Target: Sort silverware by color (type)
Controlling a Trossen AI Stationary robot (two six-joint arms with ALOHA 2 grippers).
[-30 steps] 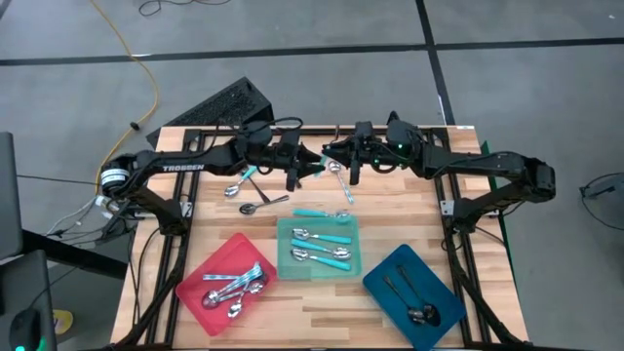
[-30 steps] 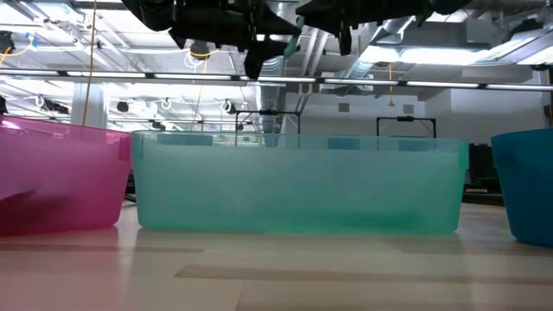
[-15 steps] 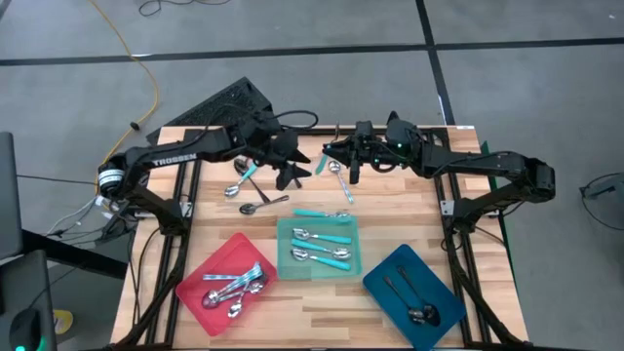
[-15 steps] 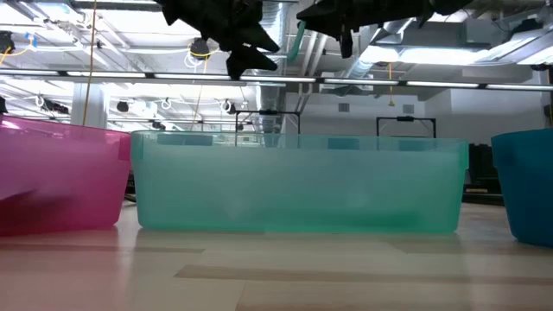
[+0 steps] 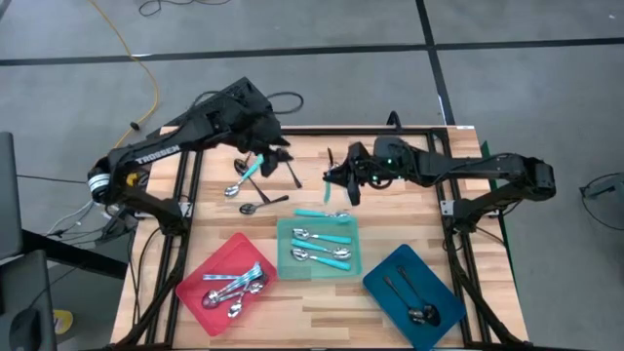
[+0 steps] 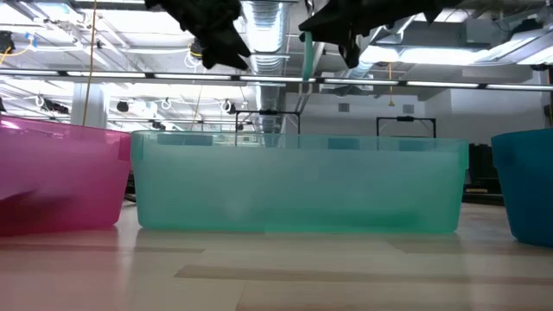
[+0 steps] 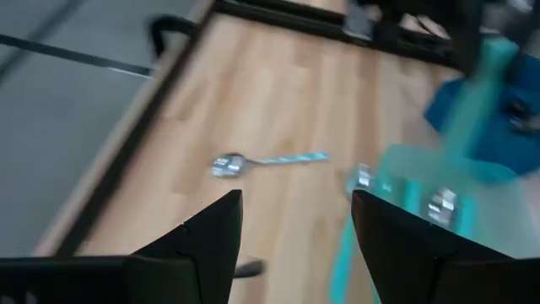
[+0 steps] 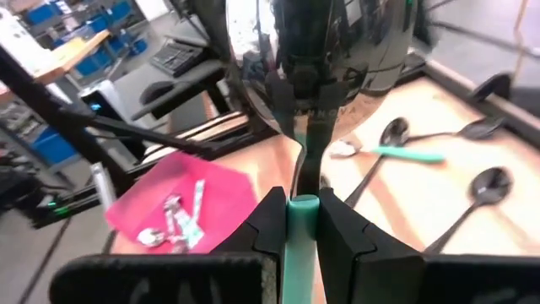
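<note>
Holding a turquoise-handled spoon [image 8: 304, 101] by its handle, the right gripper [image 5: 343, 181] hangs above the worktop [image 5: 409, 219] just behind the teal tray [image 5: 318, 249], its jaws clenched on the handle and the shiny bowl close to the wrist camera. The left gripper [image 5: 276, 154] sits over the far left of the worktop, jaws released and holding nothing. Loose spoons [image 5: 252, 185] lie below it; others rest in the red tray [image 5: 229, 283], teal tray and blue tray [image 5: 413, 283].
</note>
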